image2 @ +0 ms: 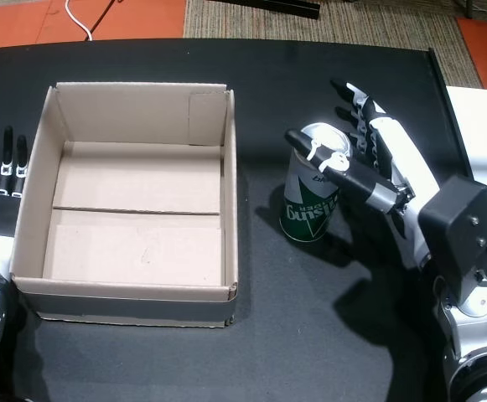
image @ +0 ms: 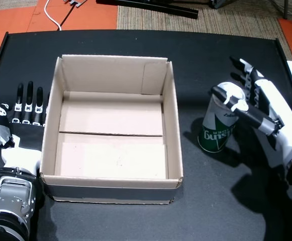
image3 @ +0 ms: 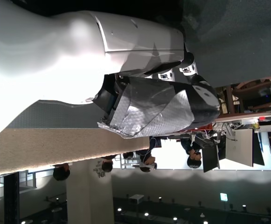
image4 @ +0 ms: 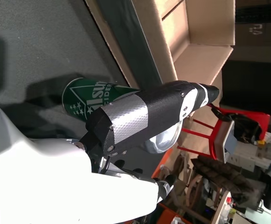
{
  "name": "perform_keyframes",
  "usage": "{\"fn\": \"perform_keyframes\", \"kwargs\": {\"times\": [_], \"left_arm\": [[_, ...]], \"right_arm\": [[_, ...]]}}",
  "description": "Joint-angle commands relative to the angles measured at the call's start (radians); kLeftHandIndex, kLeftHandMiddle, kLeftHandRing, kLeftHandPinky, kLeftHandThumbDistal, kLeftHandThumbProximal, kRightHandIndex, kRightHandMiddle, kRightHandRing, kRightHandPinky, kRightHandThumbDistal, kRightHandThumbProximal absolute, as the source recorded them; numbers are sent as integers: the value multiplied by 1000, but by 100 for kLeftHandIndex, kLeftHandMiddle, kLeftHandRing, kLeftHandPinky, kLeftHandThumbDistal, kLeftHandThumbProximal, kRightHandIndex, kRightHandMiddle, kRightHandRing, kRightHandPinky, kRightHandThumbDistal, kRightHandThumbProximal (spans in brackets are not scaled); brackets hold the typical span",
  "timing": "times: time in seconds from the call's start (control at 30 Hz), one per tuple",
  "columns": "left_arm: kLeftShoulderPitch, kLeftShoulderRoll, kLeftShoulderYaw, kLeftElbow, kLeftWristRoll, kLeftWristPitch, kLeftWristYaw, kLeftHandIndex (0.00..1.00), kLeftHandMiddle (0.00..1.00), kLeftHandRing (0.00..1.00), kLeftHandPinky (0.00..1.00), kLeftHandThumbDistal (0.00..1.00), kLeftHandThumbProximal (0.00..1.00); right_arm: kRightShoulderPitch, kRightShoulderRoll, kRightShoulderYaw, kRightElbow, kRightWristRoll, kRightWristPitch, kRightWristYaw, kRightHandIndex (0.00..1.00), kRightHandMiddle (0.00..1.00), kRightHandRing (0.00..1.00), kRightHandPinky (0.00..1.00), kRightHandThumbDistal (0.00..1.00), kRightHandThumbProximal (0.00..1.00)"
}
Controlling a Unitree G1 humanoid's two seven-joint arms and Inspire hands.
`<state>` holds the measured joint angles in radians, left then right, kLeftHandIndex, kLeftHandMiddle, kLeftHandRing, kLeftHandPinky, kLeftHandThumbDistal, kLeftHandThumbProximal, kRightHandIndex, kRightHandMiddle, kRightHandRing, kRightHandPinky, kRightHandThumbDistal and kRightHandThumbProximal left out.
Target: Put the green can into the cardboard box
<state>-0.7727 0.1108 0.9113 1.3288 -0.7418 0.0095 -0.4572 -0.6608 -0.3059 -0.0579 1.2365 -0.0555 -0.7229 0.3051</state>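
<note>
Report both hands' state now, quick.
Left hand: open, held above the table beside the cardboard box, holding nothing.
Right hand: open around the green can, thumb across its top, not yet closed.

The cardboard box (image: pixel 113 125) stood open-topped and empty, so entry from above was free. Its right wall (image: pixel 173 120) rose between the interior and the green can (image: pixel 216 128). A bare strip of counter (image: pixel 188 65) separated them. The left robot hand (image: pixel 17 125) hovered just beside the box's left wall.
</note>
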Motion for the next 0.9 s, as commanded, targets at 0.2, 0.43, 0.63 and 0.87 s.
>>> {"fn": "perform_keyframes", "kwargs": {"times": [0.2,0.43,0.63,0.87], "left_arm": [[33,-13,-3,20,10,-6,25,43,46,58,76,0,86],[37,-7,2,21,7,-2,14,45,47,60,81,0,82],[35,-3,4,20,4,-1,26,44,46,59,74,0,81],[38,-1,8,20,2,-2,13,45,46,59,74,0,82]], "right_arm": [[5,3,21,18,-40,25,-24,94,100,100,100,100,60],[4,13,16,21,-41,34,-32,94,100,100,100,100,60],[1,28,14,25,-40,55,-42,94,100,100,100,100,60],[-1,56,11,40,-41,71,-60,94,100,100,100,100,59]]}}
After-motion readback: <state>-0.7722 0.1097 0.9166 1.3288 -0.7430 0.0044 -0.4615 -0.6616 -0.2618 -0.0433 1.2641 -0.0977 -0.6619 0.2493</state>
